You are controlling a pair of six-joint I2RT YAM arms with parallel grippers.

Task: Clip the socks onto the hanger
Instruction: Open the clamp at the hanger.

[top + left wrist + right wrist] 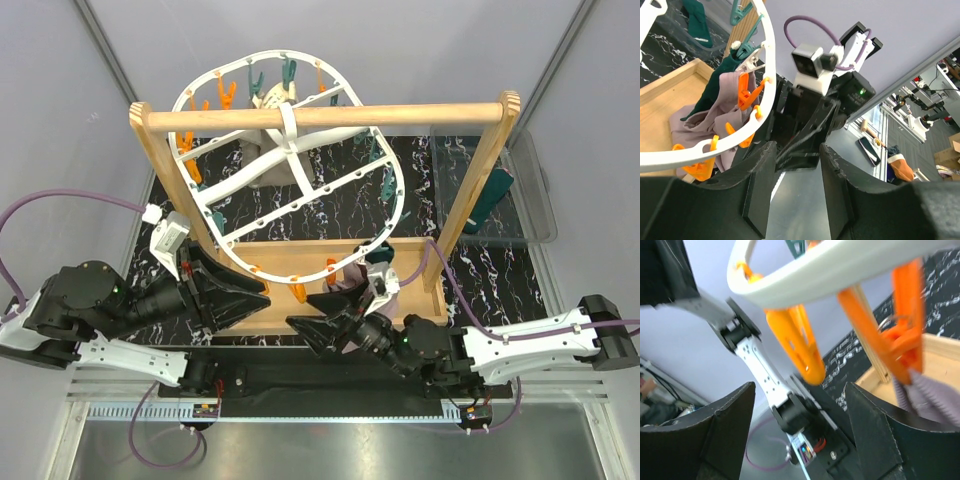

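One wooden rail stand (330,115) was seen spanning the black marbled table (510,275), and the white oval hanger (297,165) was hung tilted from its rail, its near rim over a wooden tray (290,262). The left gripper (797,150) was held just beside that rim, its jaws narrowly parted and empty. The right gripper (799,390) was spread wide, with nothing gripped. A mauve sock (695,127) was pinned at the rim by an orange clothespin (902,330), and a teal sock (710,92) was hung beside it.

You were clearly in a robotics lab: grey booth walls (60,100), other arm rigs (921,102), cardboard boxes (949,152) behind.
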